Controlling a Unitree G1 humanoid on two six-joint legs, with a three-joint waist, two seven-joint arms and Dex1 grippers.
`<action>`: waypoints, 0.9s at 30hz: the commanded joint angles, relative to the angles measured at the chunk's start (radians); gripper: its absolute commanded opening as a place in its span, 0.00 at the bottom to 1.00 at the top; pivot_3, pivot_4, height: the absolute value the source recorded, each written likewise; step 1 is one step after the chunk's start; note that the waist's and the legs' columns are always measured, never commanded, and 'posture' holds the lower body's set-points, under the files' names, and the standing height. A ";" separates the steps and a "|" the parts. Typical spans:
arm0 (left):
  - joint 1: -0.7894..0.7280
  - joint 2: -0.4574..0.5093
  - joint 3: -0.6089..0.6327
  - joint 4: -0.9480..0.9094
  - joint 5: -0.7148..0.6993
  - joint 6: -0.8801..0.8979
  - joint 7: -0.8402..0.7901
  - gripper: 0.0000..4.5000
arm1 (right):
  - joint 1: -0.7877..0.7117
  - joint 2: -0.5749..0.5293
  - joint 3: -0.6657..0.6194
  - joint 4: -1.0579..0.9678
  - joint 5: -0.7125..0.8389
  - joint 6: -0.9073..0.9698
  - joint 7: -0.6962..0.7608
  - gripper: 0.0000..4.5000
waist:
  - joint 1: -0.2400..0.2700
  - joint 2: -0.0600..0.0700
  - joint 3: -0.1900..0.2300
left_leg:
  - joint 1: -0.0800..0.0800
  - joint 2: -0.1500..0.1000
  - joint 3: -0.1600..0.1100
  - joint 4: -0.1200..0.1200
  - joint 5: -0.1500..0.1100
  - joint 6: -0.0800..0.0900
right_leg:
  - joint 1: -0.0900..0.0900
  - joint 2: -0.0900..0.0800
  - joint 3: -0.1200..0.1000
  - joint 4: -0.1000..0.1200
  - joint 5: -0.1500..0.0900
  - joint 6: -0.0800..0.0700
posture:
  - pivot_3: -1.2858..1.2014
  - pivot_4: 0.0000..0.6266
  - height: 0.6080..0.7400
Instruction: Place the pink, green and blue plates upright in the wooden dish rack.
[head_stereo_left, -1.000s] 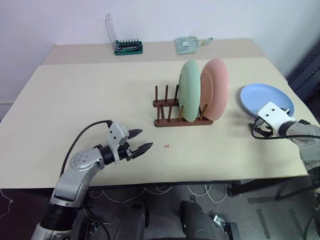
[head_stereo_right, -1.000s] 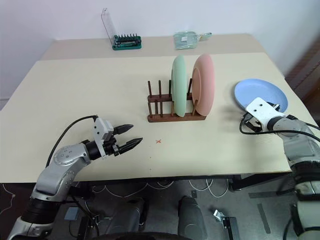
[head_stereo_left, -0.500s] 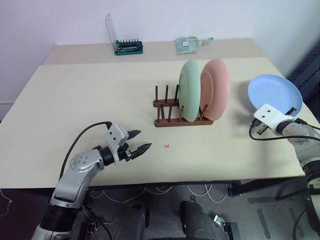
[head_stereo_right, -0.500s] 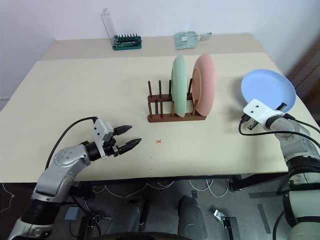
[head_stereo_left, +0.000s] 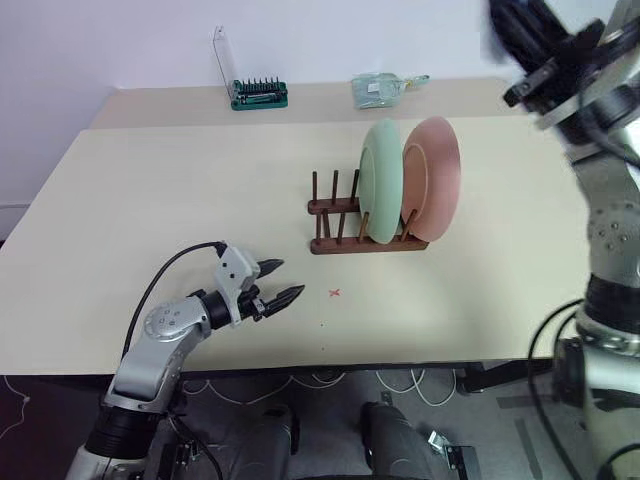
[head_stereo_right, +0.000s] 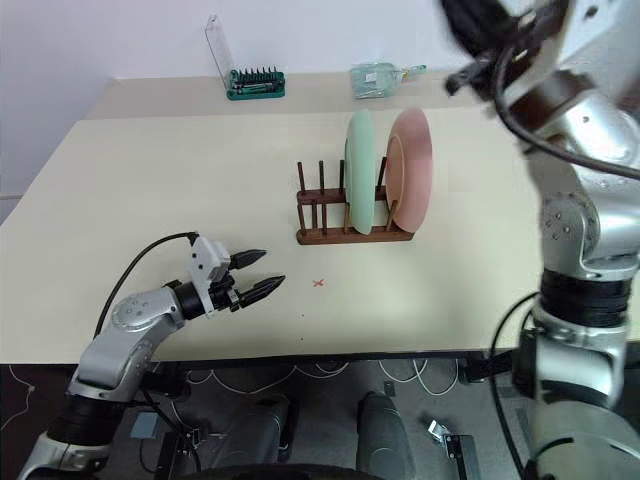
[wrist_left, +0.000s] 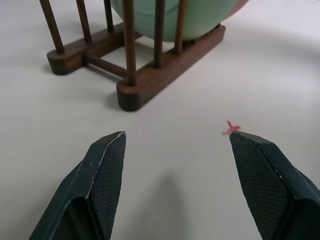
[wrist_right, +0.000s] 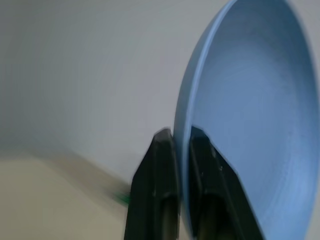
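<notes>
The wooden dish rack (head_stereo_left: 345, 228) stands mid-table. The green plate (head_stereo_left: 380, 182) and the pink plate (head_stereo_left: 436, 178) stand upright side by side in its right end; its left pegs are free. My right arm (head_stereo_left: 590, 95) is raised high at the far right. In the right wrist view my right gripper (wrist_right: 178, 135) is shut on the rim of the blue plate (wrist_right: 250, 125), which is held on edge in the air. My left gripper (head_stereo_left: 277, 282) hovers low over the table, left of and nearer than the rack, open and holding nothing.
A green toothed tool holder with a clear back (head_stereo_left: 258, 93) and a clear packet (head_stereo_left: 380, 88) lie at the table's far edge. A small red cross (head_stereo_left: 334, 293) marks the table just right of my left gripper.
My right gripper shut on the blue plate's rim at the table's right side, lifted it off and swung it high up. The left arm stayed still.
</notes>
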 joint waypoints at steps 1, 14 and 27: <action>-0.015 0.026 0.058 -0.027 -0.013 0.013 0.016 0.76 | -0.010 0.121 0.030 -0.071 0.213 0.099 -0.163 0.01 | -0.001 -0.002 -0.001 | 0.000 0.000 0.000 0.000 0.000 0.000 | 0.000 0.000 0.000 0.000 0.000 0.000 | 0.52 0.24 1.00; 0.003 0.096 0.158 -0.072 -0.050 0.077 0.039 0.76 | 0.128 0.299 0.075 0.063 0.395 0.290 -0.513 0.01 | -0.003 -0.002 -0.001 | -0.001 -0.001 0.002 -0.001 0.000 0.000 | -0.004 0.000 0.001 0.002 0.000 0.000 | 0.52 0.24 1.00; 0.010 0.084 0.138 -0.059 -0.041 0.056 0.038 0.76 | 0.144 0.326 0.081 0.086 0.412 0.357 -0.631 0.01 | -0.005 -0.002 -0.001 | -0.001 0.000 0.003 -0.001 0.000 0.000 | -0.005 0.001 0.002 0.002 0.000 0.000 | 0.52 0.24 1.00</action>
